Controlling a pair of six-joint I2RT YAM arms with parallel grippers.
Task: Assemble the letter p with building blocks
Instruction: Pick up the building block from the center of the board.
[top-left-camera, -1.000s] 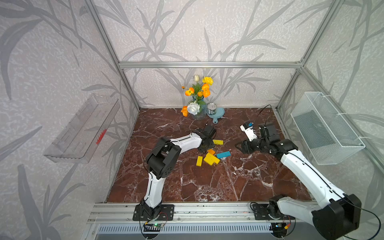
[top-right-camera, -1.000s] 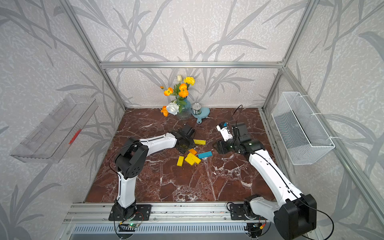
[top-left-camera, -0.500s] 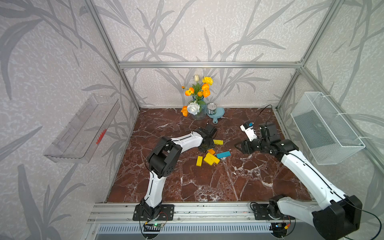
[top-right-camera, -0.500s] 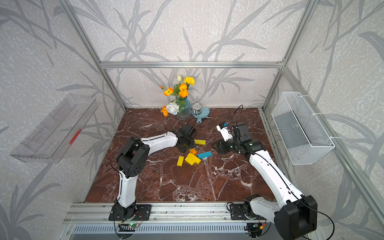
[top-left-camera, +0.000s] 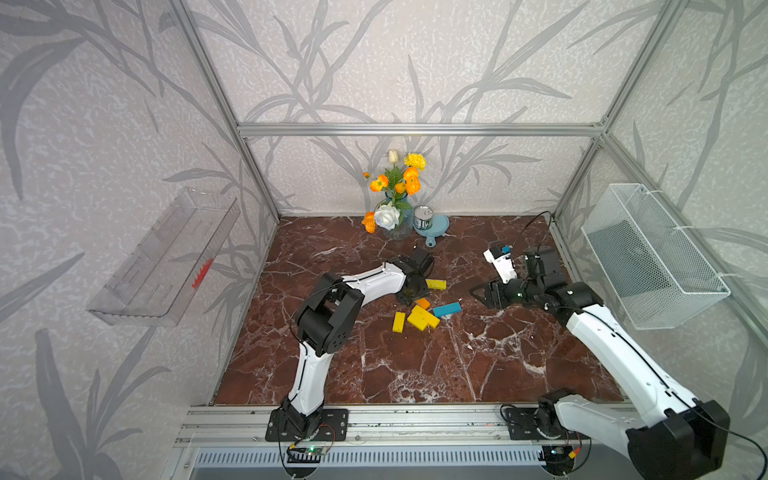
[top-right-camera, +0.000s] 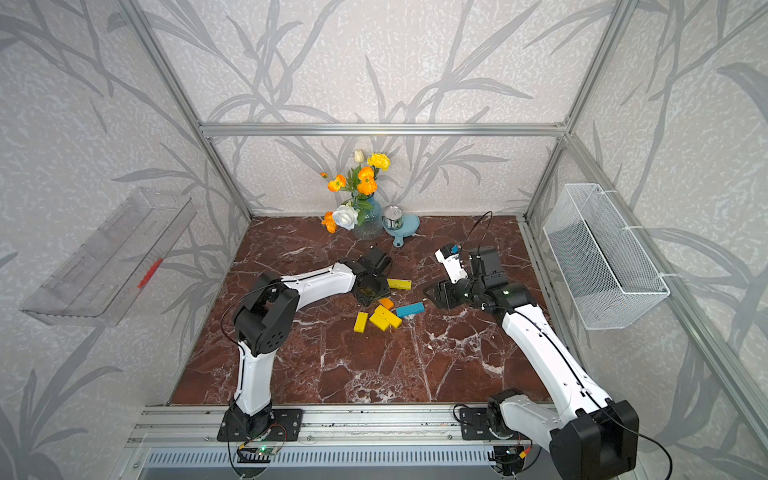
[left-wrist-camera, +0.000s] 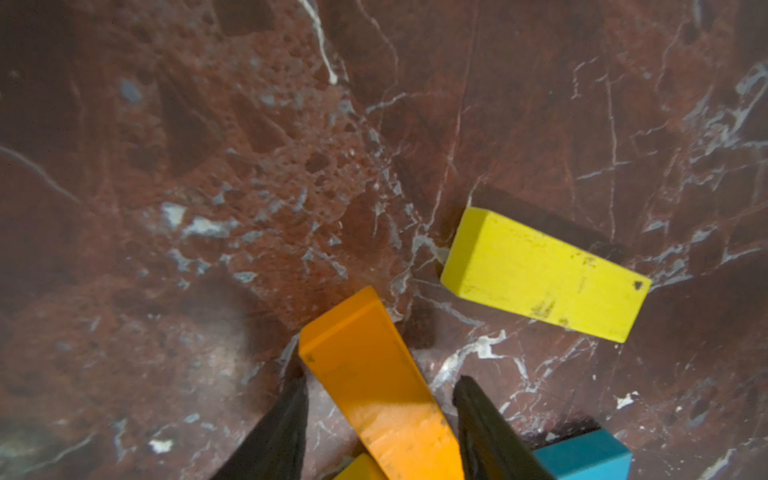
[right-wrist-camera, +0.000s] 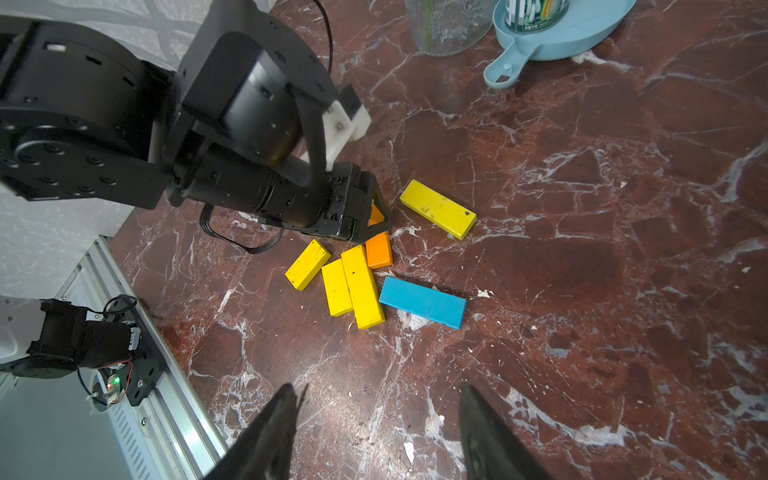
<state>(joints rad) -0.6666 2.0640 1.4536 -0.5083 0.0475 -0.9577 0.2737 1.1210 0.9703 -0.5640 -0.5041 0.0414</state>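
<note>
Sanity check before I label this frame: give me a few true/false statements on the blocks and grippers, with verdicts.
1. The left gripper straddles the orange block. True.
2. The right gripper holds the blue block. False: it is open and empty; the blue block lies on the table.
3. The blocks already form a P. False: they lie scattered, no letter formed.
4. A yellow block lies beyond the orange one, touching no other block. True.

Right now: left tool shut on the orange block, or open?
Open. The left tool straddles the orange block; floor shows between block and one finger.
</note>
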